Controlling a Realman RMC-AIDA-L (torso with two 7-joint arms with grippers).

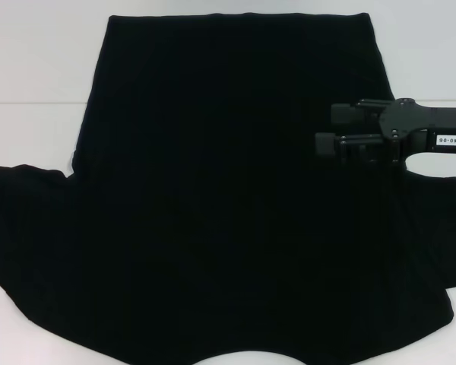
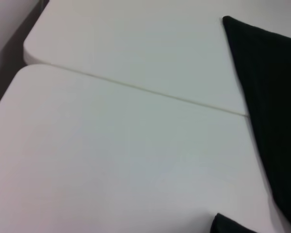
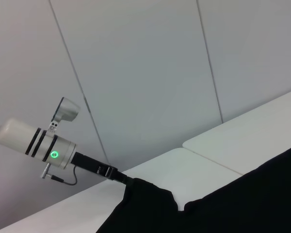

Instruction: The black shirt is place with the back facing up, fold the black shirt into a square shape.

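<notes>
The black shirt [image 1: 228,198] lies spread flat on the white table [image 1: 30,76], plain side up, with no lettering showing. My right gripper [image 1: 328,128] hovers over the shirt's right side near the armpit. It points left, open, with nothing between its fingers. The left gripper is outside the head view. In the right wrist view the left gripper [image 3: 120,177] meets the end of the shirt's left sleeve [image 3: 148,194], and the fabric rises in a bump up to its tip. A shirt edge [image 2: 269,97] shows in the left wrist view.
A seam [image 2: 136,87] joins the two white table halves, and it also runs across the head view behind the shirt. The table's rounded corners [image 2: 31,53] lie to the left. Grey wall panels [image 3: 145,73] stand beyond the table.
</notes>
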